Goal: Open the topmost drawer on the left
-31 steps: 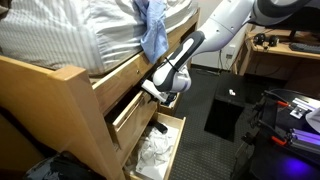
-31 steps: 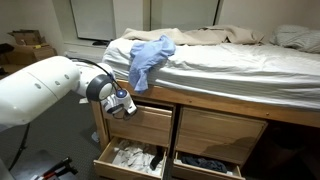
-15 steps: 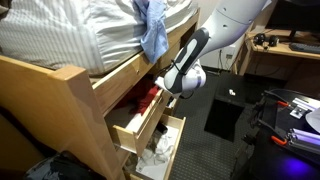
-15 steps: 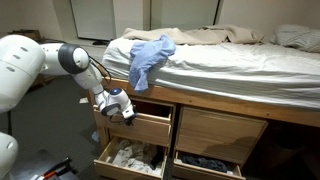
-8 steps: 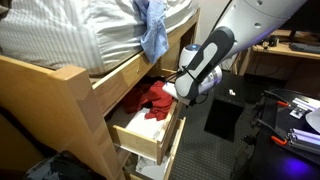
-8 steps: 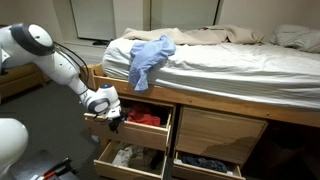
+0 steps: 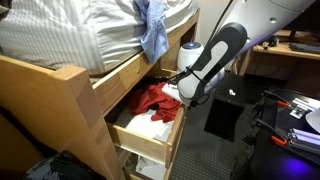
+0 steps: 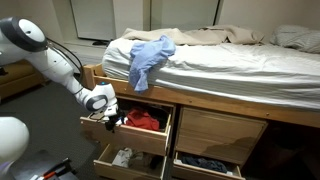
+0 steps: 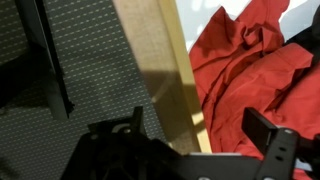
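Note:
The topmost drawer [image 7: 150, 140] [image 8: 128, 137], of light oak with a flat front, stands pulled partly out of the bed frame. A red garment [image 7: 152, 98] [image 8: 143, 120] [image 9: 250, 60] lies in it over white fabric [image 7: 150, 127]. My gripper [image 7: 181, 94] [image 8: 111, 118] [image 9: 197, 132] sits at the top edge of the drawer front [image 9: 172, 75]. In the wrist view its jaws are spread wide and straddle that edge: one finger is outside over the carpet, the other is inside over the red garment. The jaws stand open and do not pinch the wood.
Below it, a second drawer [image 8: 124, 162] with white cloths is also out, and another one [image 8: 205, 166] stands beside it. A blue cloth [image 7: 152, 30] [image 8: 148, 58] hangs off the mattress above. A black box [image 7: 225, 112] and a desk [image 7: 275, 55] stand on the floor beyond.
The topmost drawer has slid from nearly shut to partly out, baring the red garment. My gripper has travelled away from the bed along with the drawer front.

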### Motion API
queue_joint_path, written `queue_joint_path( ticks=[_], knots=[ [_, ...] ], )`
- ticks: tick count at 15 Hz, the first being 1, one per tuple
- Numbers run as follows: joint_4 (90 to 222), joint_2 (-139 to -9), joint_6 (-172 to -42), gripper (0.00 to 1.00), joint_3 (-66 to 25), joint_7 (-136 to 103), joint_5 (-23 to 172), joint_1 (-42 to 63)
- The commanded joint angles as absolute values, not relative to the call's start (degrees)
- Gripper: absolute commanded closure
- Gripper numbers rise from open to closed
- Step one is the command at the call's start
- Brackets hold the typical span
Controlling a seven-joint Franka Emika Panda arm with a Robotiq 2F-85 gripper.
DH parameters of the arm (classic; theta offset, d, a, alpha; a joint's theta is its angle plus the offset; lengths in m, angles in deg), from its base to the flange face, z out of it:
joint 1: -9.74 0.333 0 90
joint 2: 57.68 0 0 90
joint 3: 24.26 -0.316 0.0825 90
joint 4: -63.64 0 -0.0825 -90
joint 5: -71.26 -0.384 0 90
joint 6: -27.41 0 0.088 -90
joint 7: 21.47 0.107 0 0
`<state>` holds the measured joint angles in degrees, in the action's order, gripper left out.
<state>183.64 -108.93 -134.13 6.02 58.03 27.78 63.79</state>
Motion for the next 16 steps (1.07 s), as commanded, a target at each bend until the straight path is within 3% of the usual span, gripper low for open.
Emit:
queue_joint_path(
  ticks=[1, 4, 13, 14, 16],
  knots=[
    [188.8, -102.8, -135.7, 0.00, 5.6, 65.9, 37.9, 63.6],
    [195.9, -96.4, -136.9, 0.00, 12.2, 80.3, 47.0, 72.3],
    [206.6, -100.1, -137.9, 0.00, 51.6, 116.6, 65.8, 113.7],
    [203.3, -97.4, -135.6, 0.00, 45.3, 112.7, 63.6, 106.4],
    [205.0, -98.5, -135.7, 0.00, 50.6, 114.0, 63.8, 112.6]
  ],
)
